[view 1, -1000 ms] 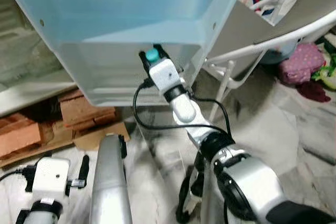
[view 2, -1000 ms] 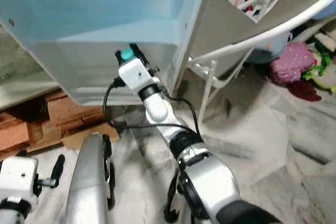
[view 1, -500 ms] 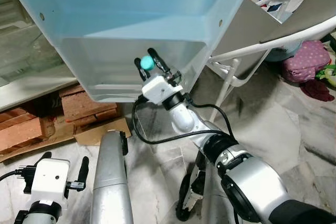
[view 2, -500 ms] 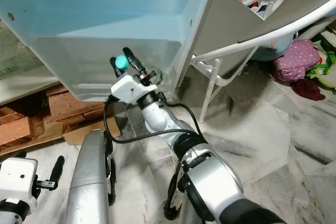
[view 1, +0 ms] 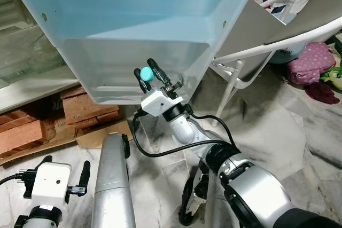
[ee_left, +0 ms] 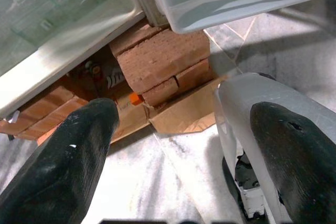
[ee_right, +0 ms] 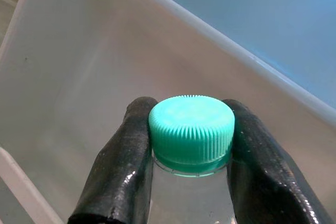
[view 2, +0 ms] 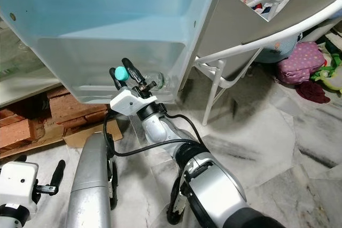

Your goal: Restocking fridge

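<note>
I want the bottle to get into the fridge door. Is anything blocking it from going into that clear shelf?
Nothing visible blocks it. The right gripper holds the bottle by its teal cap, right at the front wall of the clear door shelf. What shows of the shelf's inside looks bare.

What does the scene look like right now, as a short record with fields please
setting: open fridge beside its door, marble floor
right gripper: shut on the cap of a clear bottle
bottle: clear, with a teal ribbed cap, held at the door shelf
door shelf: translucent bin low on the fridge door
left gripper: open, low by the floor, holding nothing
under the fridge: bricks and flat cardboard
background: white chair, purple bag on the floor
</note>
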Tool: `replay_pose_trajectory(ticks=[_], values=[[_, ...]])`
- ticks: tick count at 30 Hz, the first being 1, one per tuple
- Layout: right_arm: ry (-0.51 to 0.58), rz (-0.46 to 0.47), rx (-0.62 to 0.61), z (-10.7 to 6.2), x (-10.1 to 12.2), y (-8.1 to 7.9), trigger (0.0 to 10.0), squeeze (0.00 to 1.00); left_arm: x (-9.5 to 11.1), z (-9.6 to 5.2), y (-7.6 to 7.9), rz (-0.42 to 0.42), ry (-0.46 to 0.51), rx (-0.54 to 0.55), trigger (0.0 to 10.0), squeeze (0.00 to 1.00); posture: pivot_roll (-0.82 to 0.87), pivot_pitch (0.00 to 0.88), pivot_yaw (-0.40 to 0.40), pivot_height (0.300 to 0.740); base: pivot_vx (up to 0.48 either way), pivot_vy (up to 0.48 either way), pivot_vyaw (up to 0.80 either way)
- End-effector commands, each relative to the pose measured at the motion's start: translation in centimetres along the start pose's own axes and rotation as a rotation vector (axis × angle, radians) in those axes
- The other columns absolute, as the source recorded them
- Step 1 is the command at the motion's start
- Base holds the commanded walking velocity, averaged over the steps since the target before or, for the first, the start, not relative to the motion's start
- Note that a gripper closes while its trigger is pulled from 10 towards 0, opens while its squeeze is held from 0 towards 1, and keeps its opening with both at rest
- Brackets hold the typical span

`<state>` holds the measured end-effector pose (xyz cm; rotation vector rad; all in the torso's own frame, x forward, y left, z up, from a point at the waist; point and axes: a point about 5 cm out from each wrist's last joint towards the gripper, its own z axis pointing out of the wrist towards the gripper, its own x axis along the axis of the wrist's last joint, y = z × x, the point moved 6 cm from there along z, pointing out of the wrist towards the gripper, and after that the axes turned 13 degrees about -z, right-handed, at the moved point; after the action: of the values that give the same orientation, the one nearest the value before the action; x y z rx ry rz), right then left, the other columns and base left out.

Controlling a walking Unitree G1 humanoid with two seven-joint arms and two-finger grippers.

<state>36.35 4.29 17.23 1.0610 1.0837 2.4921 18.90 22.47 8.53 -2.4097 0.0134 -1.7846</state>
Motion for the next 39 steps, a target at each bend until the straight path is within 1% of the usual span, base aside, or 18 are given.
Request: replay_pose_trajectory(ticks=[1, 3, 5, 6, 7, 11, 16, 19, 22, 23, 24, 25, 27, 32, 33, 36, 37, 39], values=[[-0.129, 0.029, 0.053, -2.1, -2.1, -2.1, 10.0, 0.0, -0.3, -0.6, 0.2, 0.017, -0.015, -0.01, 10.0, 0.0, 0.41, 0.387, -0.119, 0.561, 0.0, 0.0, 0.0], [-0.093, 0.03, 0.009, -1.2, -1.2, -1.4, 10.0, 0.0, -0.2, -0.7, 0.1, 0.021, -0.009, -0.006, 10.0, 0.0, 0.41, 0.391, -0.121, 0.561, 0.0, 0.0, 0.0], [-0.002, 0.017, -0.078, 0.6, 0.7, 0.4, 10.0, 0.0, -0.3, -1.2, -0.1, 0.022, -0.014, 0.007, 10.0, 0.0, 0.41, 0.394, -0.128, 0.561, 0.0, 0.0, 0.0], [-0.002, 0.017, -0.078, 0.6, 0.7, 0.4, 10.0, 0.0, -0.3, -1.2, -0.1, 0.022, -0.014, 0.007, 10.0, 0.0, 0.41, 0.394, -0.128, 0.561, 0.0, 0.0, 0.0], [0.028, 0.024, -0.125, 1.5, 1.4, 1.5, 10.0, 0.0, -0.5, -1.4, -0.3, 0.023, -0.021, 0.013, 10.0, 0.0, 0.41, 0.399, -0.132, 0.561, 0.0, 0.0, 0.0], [0.086, 0.021, -0.202, 3.0, 2.7, 3.7, 10.0, 0.0, -0.5, -1.7, -0.4, 0.024, -0.025, 0.019, 10.0, 0.0, 0.41, 0.409, -0.137, 0.561, 0.0, 0.0, 0.0], [0.083, -0.005, -0.213, 3.1, 2.7, 3.8, 10.0, 0.0, -0.5, -2.1, -0.5, 0.025, -0.028, 0.026, 10.0, 0.0, 0.42, 0.421, -0.141, 0.561, 0.0, 0.0, 0.0], [0.095, -0.023, -0.176, 2.8, 2.8, 2.9, 10.0, 0.0, -0.5, -2.3, -0.5, 0.025, -0.031, 0.03, 10.0, 0.0, 0.43, 0.424, -0.141, 0.561, 0.0, 0.0, 0.0], [0.01, -0.012, -0.099, 1.7, 1.3, 0.9, 10.0, 0.0, -0.5, -2.4, -0.5, 0.025, -0.033, 0.033, 10.0, 0.0, 0.42, 0.431, -0.142, 0.561, 0.0, 0.0, 0.0], [-0.037, -0.006, -0.075, 1.2, 0.4, 0.3, 10.0, 0.0, -0.5, -2.4, -0.5, 0.025, -0.033, 0.032, 10.0, 0.0, 0.43, 0.431, -0.142, 0.561, 0.0, 0.0, 0.0], [-0.118, 0.001, -0.016, 0.0, -1.1, -1.0, 10.0, 0.0, -0.5, -2.3, -0.4, 0.026, -0.032, 0.031, 10.0, 0.0, 0.43, 0.43, -0.143, 0.561, 0.0, 0.0, 0.0], [-0.193, 0.032, -0.001, -0.7, -2.3, -1.4, 10.0, 0.0, -0.5, -2.3, -0.4, 0.026, -0.031, 0.031, 10.0, 0.0, 0.43, 0.427, -0.143, 0.561, 0.0, 0.0, 0.0], [-0.265, 0.049, 0.034, -1.8, -3.6, -2.2, 10.0, 0.0, -0.4, -2.2, -0.4, 0.027, -0.029, 0.03, 10.0, 0.0, 0.43, 0.426, -0.145, 0.561, 0.0, 0.0, 0.0], [-0.361, 0.1, 0.065, -3.1, -5.0, -3.1, 10.0, 0.0, -0.5, -2.2, -0.4, 0.026, -0.029, 0.032, 10.0, 0.0, 0.43, 0.429, -0.145, 0.561, 0.0, 0.0, 0.0], [-0.402, 0.121, 0.069, -3.4, -5.6, -3.2, 10.0, 0.0, -0.5, -2.1, -0.4, 0.027, -0.027, 0.031, 10.0, 0.0, 0.43, 0.425, -0.147, 0.561, 0.0, 0.0, 0.0], [-0.435, 0.129, 0.072, -3.6, -6.2, -3.1, 10.0, 0.0, -0.5, -1.9, -0.4, 0.027, -0.026, 0.029, 10.0, 0.0, 0.42, 0.421, -0.147, 0.561, 0.0, 0.0, 0.0], [-0.503, 0.154, 0.063, -3.9, -7.3, -2.8, 10.0, 0.0, -0.5, -1.7, -0.4, 0.027, -0.024, 0.029, 10.0, 0.0, 0.42, 0.415, -0.147, 0.561, 0.0, 0.0, 0.0], [-0.559, 0.179, 0.051, -4.0, -8.3, -2.2, 10.0, 0.0, -0.5, -1.3, -0.4, 0.028, -0.02, 0.028, 10.0, 0.0, 0.42, 0.403, -0.147, 0.561, 0.0, 0.0, 0.0]])
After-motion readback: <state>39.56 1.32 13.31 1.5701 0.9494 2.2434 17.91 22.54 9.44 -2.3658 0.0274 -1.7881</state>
